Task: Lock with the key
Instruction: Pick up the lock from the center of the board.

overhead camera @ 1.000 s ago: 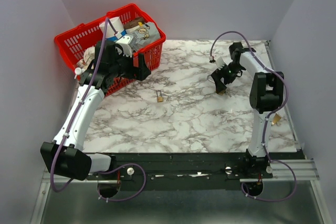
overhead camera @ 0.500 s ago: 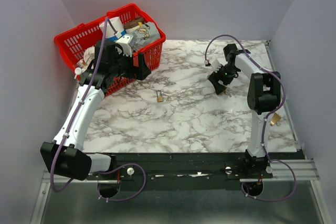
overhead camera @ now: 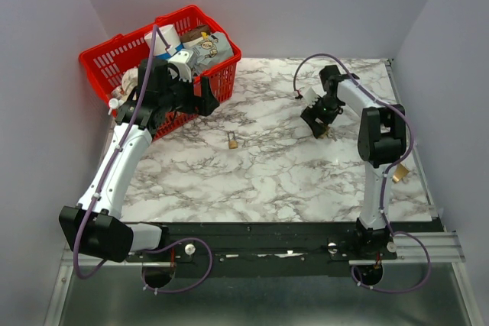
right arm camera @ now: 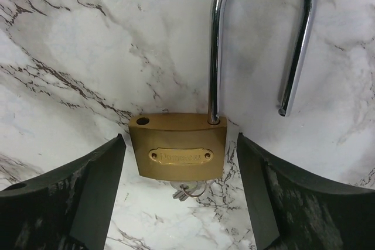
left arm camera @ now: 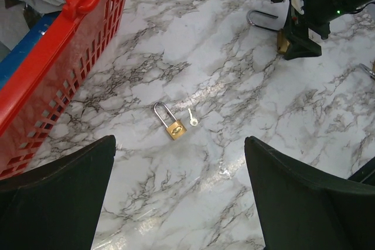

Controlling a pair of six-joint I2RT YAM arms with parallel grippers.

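Observation:
A large brass padlock (right arm camera: 177,146) lies flat on the marble table, its steel shackle (right arm camera: 261,39) swung open. A key with a small ring (right arm camera: 187,189) sticks out of its bottom. My right gripper (right arm camera: 180,144) straddles the lock's body, open, with a thin gap at each finger. In the top view the right gripper (overhead camera: 316,121) is low over the table at the back right. A small brass padlock (left arm camera: 170,124) and a loose small key (left arm camera: 192,118) lie mid-table. My left gripper (left arm camera: 180,144) hangs open above them, holding nothing.
A red basket (overhead camera: 114,55) full of packages stands at the back left, close to the left gripper (overhead camera: 206,95). Another brass lock (overhead camera: 400,175) lies by the right arm near the table's right edge. Walls close in the left, back and right sides.
The right gripper has turned a little over the large padlock and its fingers have come closer together around the body. The left arm has not moved.

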